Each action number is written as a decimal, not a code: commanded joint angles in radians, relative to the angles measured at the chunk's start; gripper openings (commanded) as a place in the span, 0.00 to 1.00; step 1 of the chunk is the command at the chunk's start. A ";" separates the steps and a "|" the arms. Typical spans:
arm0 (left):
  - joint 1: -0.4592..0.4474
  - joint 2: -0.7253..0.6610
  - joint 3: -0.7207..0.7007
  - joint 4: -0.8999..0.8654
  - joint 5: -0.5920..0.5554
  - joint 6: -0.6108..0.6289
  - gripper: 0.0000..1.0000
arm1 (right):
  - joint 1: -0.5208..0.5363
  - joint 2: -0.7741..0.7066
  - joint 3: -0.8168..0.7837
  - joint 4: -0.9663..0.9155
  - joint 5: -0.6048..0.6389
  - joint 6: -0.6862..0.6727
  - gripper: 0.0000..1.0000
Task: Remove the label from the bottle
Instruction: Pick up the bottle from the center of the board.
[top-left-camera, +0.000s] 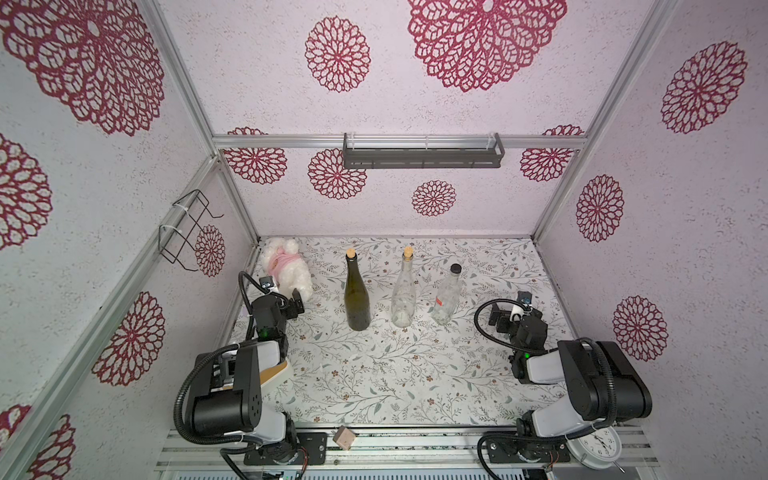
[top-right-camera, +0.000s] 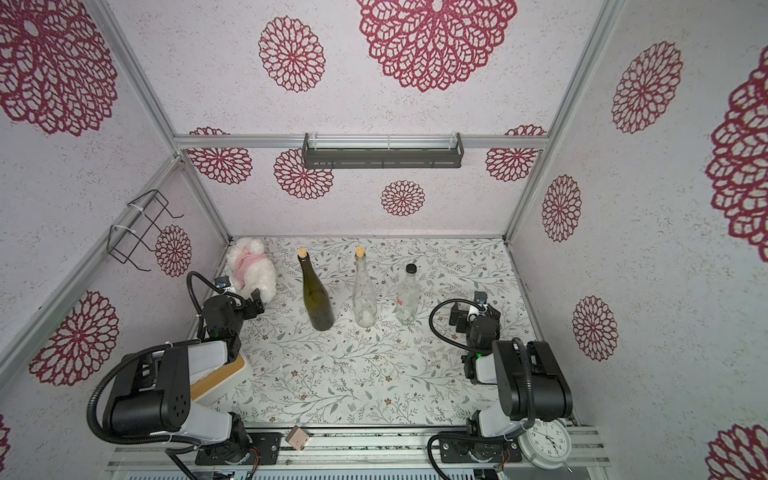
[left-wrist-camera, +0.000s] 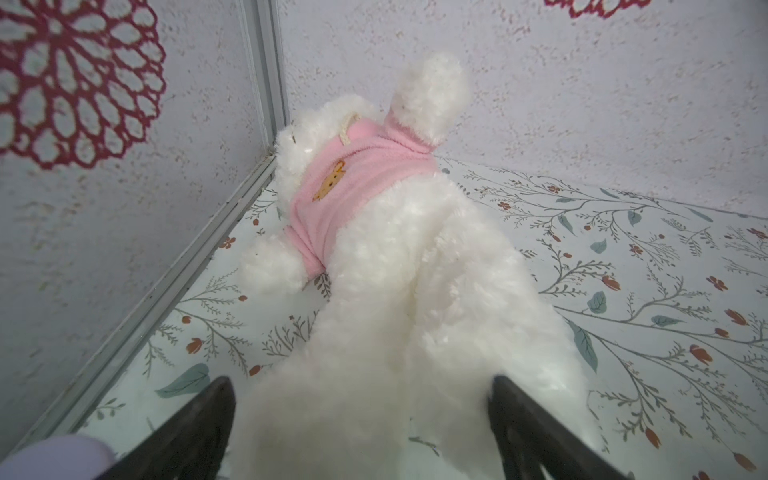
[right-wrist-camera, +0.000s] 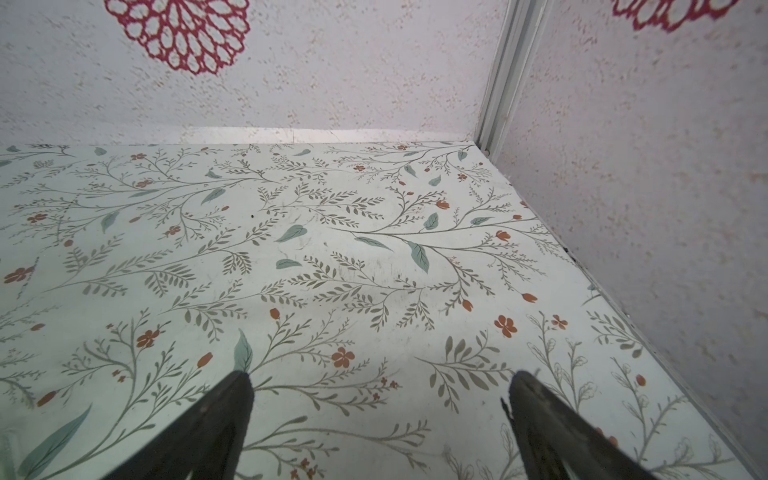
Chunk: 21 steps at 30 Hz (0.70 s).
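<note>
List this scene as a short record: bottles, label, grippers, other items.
bottles: dark green glass bottle with cork; tall clear glass bottle with cork; shorter clear bottle with black cap; all upright in a row
label: small red label on the black-capped bottle, not yet peeled
left gripper: open, close up to the white plush toy in a pink sweater
right gripper: open, over bare floral tabletop, holding nothing
other: round white clock by the right arm's base

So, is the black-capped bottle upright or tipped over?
Upright: the black-capped bottle stands on its base on the table, cap uppermost, red label on its side.
</note>
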 joint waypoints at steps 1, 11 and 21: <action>-0.007 -0.051 0.032 -0.082 -0.026 -0.001 0.97 | -0.001 -0.008 0.001 0.050 0.010 0.019 0.99; -0.073 -0.203 0.118 -0.291 -0.021 0.048 0.97 | -0.010 -0.108 -0.027 0.014 0.018 0.037 0.99; -0.214 -0.402 0.241 -0.607 -0.001 0.035 0.97 | -0.016 -0.502 0.168 -0.741 -0.030 0.182 0.99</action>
